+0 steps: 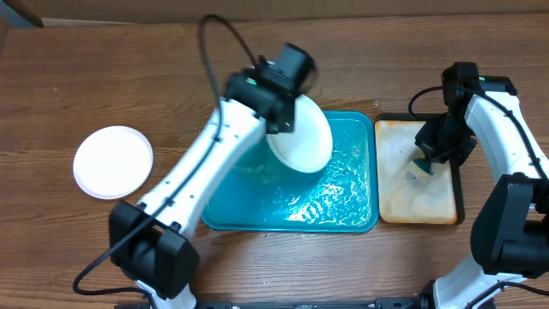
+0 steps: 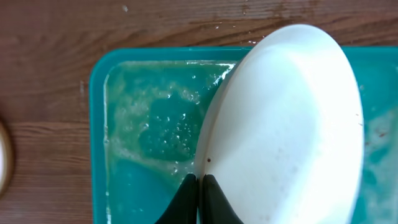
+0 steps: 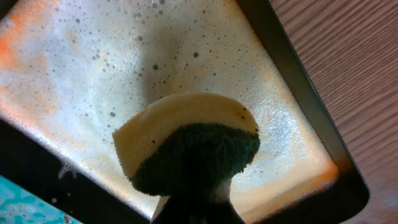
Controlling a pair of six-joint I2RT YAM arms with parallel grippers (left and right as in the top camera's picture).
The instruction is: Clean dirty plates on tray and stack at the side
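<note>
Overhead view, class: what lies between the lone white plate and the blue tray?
Between plate and tray: bare wooden table, crossed above by the robot's left arm. Overhead view shows it.

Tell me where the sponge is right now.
Overhead, the sponge is on the right side, clamped in the right gripper over the foamy black-rimmed tray, just right of the teal tray.

Glossy wet tray [image 1: 352, 215], smooth, perhaps plastic plate [image 1: 304, 137]

There are two white plates [image 1: 112, 161] [image 1: 304, 137], one teal tray [image 1: 343, 206], one black-rimmed tray [image 1: 407, 196], one sponge [image 3: 186, 149] and two robot arms [image 1: 214, 163] [image 1: 508, 129].
</note>
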